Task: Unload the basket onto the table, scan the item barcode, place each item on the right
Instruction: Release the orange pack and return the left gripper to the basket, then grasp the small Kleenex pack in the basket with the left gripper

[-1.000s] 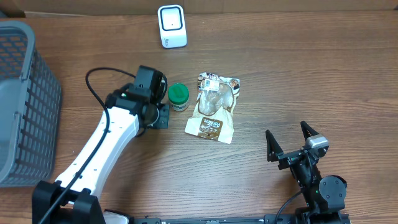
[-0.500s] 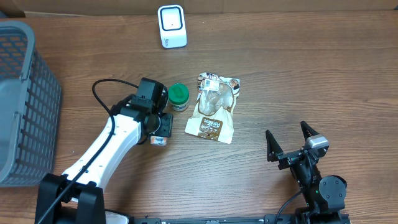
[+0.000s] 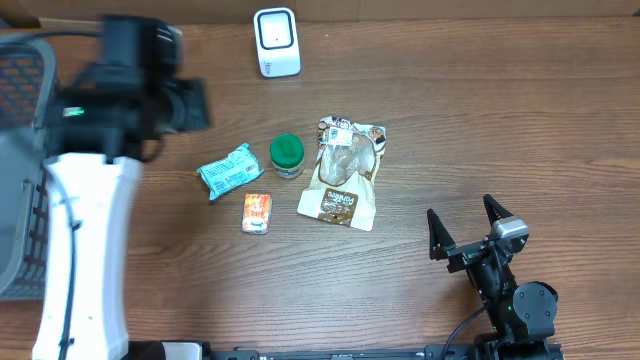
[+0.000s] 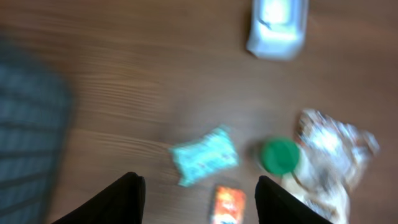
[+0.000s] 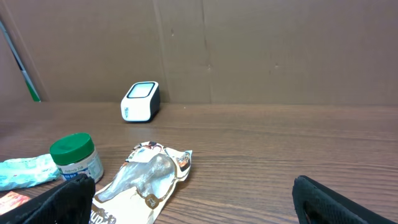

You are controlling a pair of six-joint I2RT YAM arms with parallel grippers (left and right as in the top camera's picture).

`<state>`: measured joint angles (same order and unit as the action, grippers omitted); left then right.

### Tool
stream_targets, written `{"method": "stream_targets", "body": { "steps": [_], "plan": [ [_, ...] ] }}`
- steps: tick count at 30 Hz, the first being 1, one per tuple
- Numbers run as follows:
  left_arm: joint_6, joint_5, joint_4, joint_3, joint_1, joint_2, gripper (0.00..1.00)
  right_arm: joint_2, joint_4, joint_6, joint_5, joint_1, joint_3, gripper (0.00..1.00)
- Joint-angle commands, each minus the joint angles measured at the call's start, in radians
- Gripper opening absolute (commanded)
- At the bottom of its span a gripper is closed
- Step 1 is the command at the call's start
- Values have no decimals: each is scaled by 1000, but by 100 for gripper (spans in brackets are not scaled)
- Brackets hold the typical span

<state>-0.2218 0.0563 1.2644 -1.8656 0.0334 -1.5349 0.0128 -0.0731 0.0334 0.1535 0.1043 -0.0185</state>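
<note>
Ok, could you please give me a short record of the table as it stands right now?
scanner: standing at the far edge
green-lidded jar: between teal packet and snack bag
orange packet: on the robot's side of the teal packet, not touching it
basket: left edge
left gripper: jaws apart, empty, raised near the basket
right gripper: jaws wide apart, empty

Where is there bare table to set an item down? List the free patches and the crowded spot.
Free: the table right of the scanner and snack bag; the strip between the snack bag and the right gripper; the near edge by the orange packet. Crowded: the middle, where teal packet, orange packet, green-lidded jar and snack bag sit close together.
</note>
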Motion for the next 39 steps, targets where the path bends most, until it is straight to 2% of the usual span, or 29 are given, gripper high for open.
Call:
{"method": "stream_targets", "body": {
  "steps": [1, 8, 16, 27, 39],
  "plan": [
    [-106, 158, 45, -87, -157, 13, 60, -10, 4, 8, 5, -5, 11, 100],
    [-267, 158, 48, -66, -513, -23, 60, -10, 4, 8, 5, -5, 11, 100],
    [-253, 197, 79, -10, -779, -159, 59, -10, 4, 8, 5, -5, 11, 100],
    [-254, 307, 85, 49, -947, -362, 61, -10, 4, 8, 5, -5, 11, 100],
    [-258, 382, 40, 52, -977, -495, 60, -10, 4, 8, 5, -5, 11, 100]
  ]
}}
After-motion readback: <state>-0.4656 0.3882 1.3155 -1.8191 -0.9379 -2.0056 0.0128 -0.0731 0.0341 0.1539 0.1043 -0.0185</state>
